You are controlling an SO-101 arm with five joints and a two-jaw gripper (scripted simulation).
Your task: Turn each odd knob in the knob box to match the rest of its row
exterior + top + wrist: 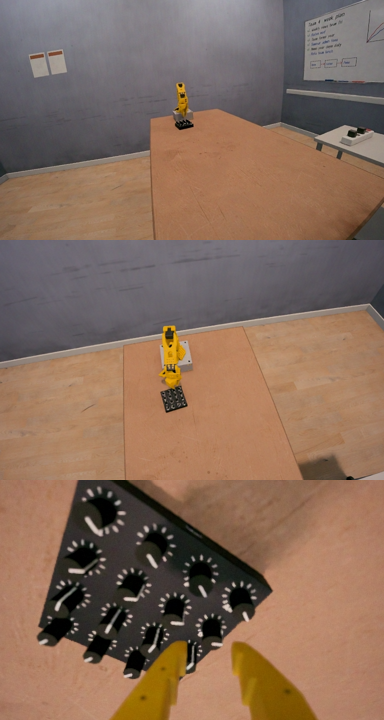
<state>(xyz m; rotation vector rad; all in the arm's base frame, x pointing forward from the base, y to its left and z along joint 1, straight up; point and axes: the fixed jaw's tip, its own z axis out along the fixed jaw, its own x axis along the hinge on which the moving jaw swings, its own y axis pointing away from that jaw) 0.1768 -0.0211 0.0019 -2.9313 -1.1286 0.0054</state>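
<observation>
The black knob box lies on the table before the arm's base. In the wrist view, the line along its upper-right edge has four knobs, among them a near knob, pointing down-right. The adjacent line, with four knobs, has nearly level pointers. The third line's pointers slant down-left. The last line shows three knobs with short down-left pointers; its fourth is hidden behind the left finger. Row letters are unreadable. My gripper is slightly open and empty, above the box's arm-side edge.
The brown table bears the arm's grey base block behind the box. A wall stands behind the arm. A small side table with a white power strip stands at the right.
</observation>
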